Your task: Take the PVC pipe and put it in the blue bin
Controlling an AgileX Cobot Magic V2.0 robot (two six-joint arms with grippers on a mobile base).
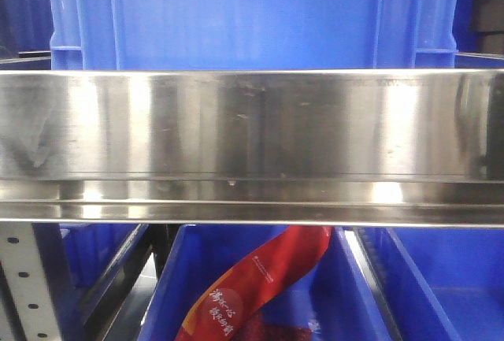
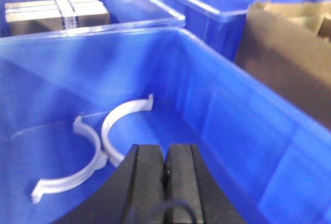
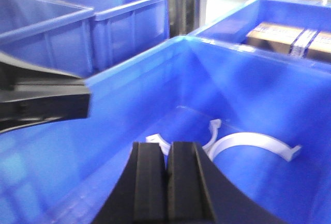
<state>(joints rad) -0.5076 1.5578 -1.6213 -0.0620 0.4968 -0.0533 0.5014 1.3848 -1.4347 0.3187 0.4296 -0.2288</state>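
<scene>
In the exterior front-facing view a steel shelf rail (image 1: 252, 148) crosses the middle of the frame; a blue crate (image 1: 252, 14) stands above it, and at lower centre a red printed bag (image 1: 256, 290) lies in another blue bin (image 1: 197, 278); no arm or pipe shows here.

In the left wrist view the left gripper (image 2: 165, 182) sits at bottom centre with its black pads pressed together, holding nothing; it hangs inside the blue bin (image 2: 243, 131); on the bin floor at centre left lie two white C-shaped pieces back to back, the PVC pipe (image 2: 121, 118) and a second half-ring (image 2: 70, 175), touching or nearly so; a cardboard box (image 2: 289, 48) is at upper right, and a strapped carton (image 2: 57, 14) at upper left.

In the right wrist view the right gripper (image 3: 166, 182) at bottom centre is likewise closed on nothing; beyond it, at lower right of the frame, the same white pieces lie on the bin floor; a dark arm part (image 3: 41, 102) enters from the left edge.
</scene>
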